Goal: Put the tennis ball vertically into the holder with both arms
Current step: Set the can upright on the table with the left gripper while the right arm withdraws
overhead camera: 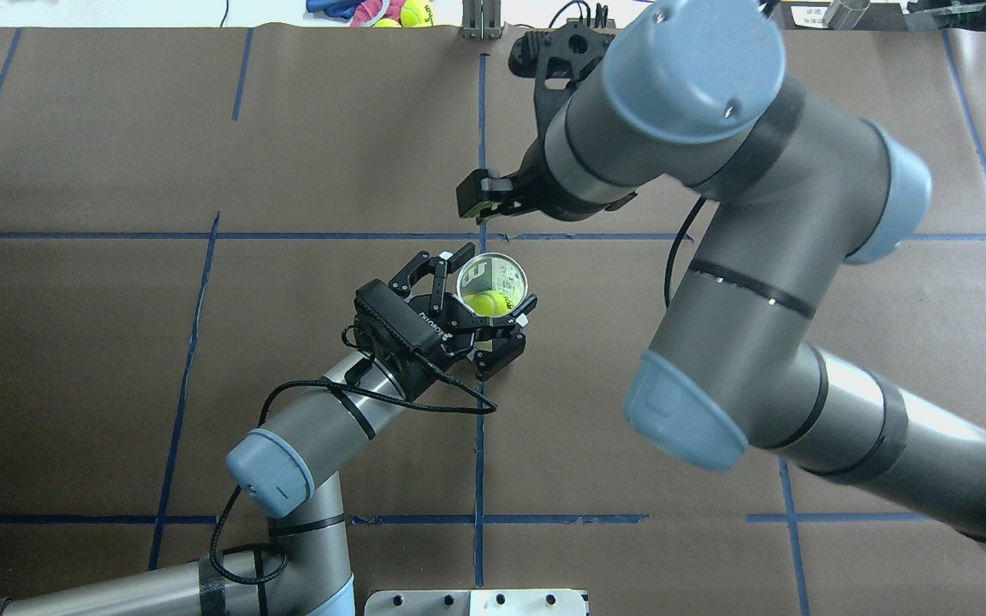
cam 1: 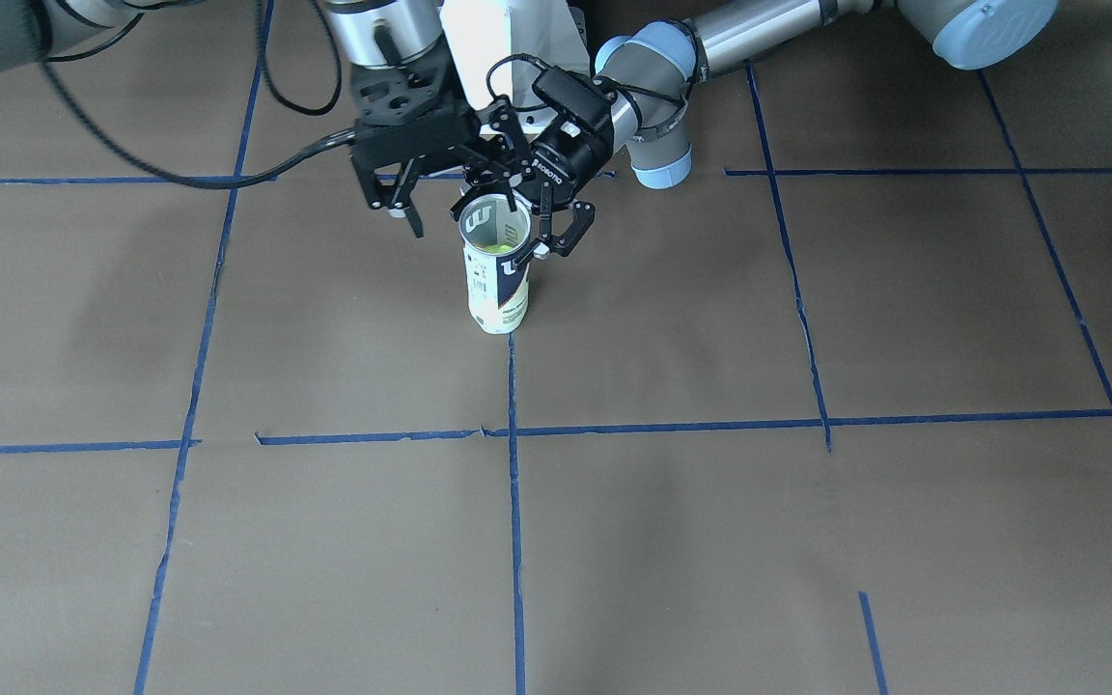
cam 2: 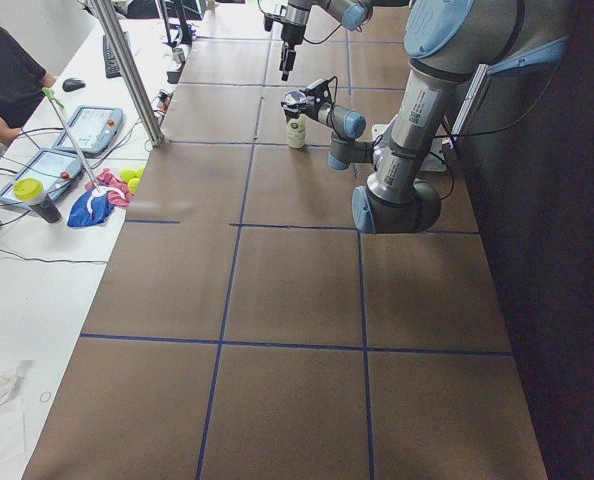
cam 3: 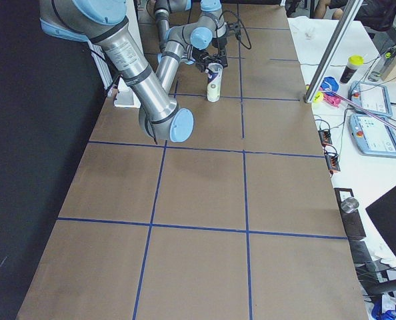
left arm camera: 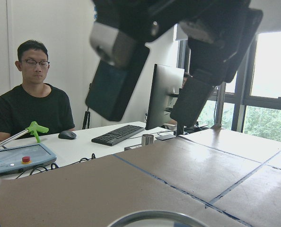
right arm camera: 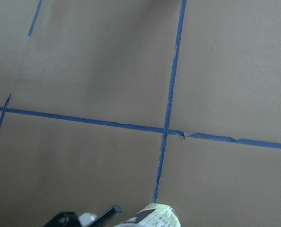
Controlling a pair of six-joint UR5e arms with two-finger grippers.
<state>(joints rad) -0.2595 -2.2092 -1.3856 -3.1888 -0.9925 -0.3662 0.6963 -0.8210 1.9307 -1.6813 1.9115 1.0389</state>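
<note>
Lifting both grippers straight up is, I judge, the step in hand. The yellow-green felt tennis ball already lies inside the clear plastic cylindrical holder with the white and navy label, which stands upright beside a blue tape line.

The black two-finger left gripper straddles the holder's mouth with its fingers spread and nothing between them. Its wrist view puts the rim just below. The black right gripper hangs near the mouth with its jaws apart and empty.

Each should rise vertically before swinging aside, because a clipped rim could topple so tall and light a can.

The table is a flat brown surface. Beyond it a seated man in a black T-shirt has a keyboard and monitor, by bright windows.
</note>
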